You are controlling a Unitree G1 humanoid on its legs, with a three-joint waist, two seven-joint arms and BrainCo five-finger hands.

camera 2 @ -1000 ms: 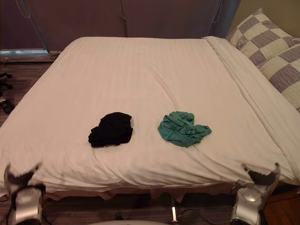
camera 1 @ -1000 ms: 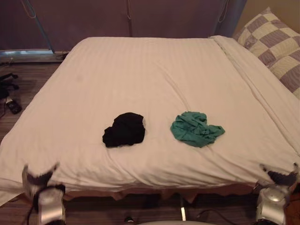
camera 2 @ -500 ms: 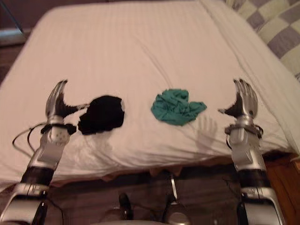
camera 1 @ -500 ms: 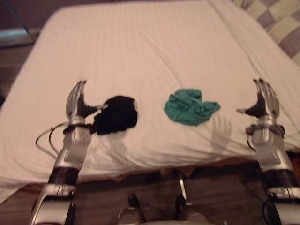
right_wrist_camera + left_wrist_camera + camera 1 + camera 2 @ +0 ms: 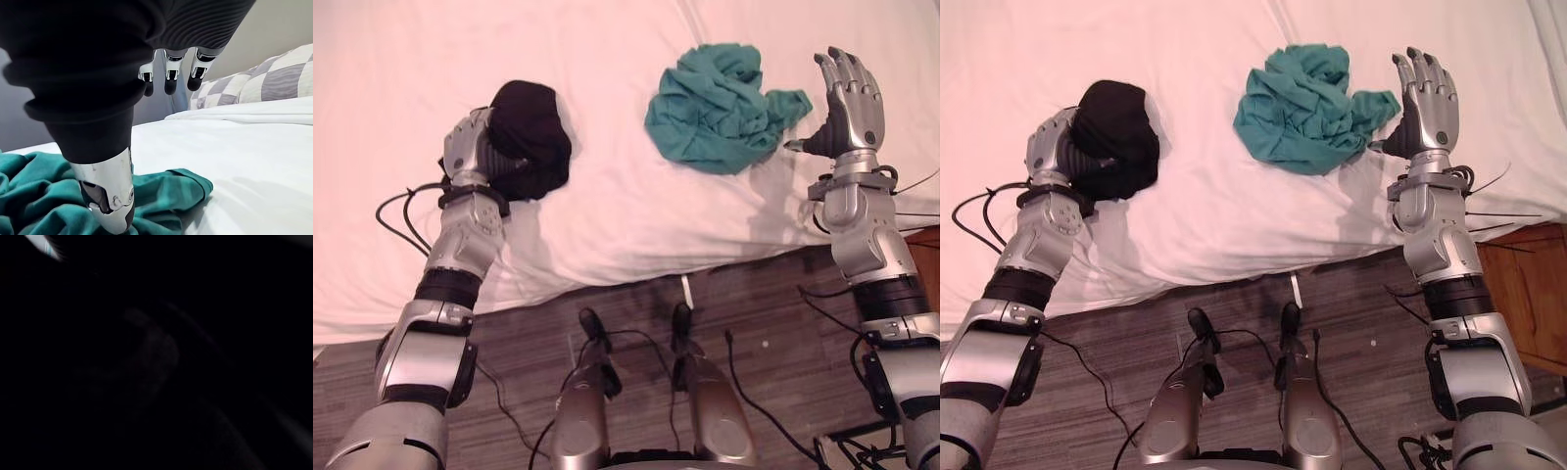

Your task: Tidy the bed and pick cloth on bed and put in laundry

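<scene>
The left hand is against the black cloth; its fingers' state I cannot tell. The right hand stands with fingers released beside the teal cloth.

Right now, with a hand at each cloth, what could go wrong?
1. The left hand is pressed into the black cloth, and its hold can't be seen; the cloth might slip out on lifting.
2. The right hand is open beside the green cloth, thumb at one loose corner; closing there might catch only that corner, or pinch the sheet too.
</scene>
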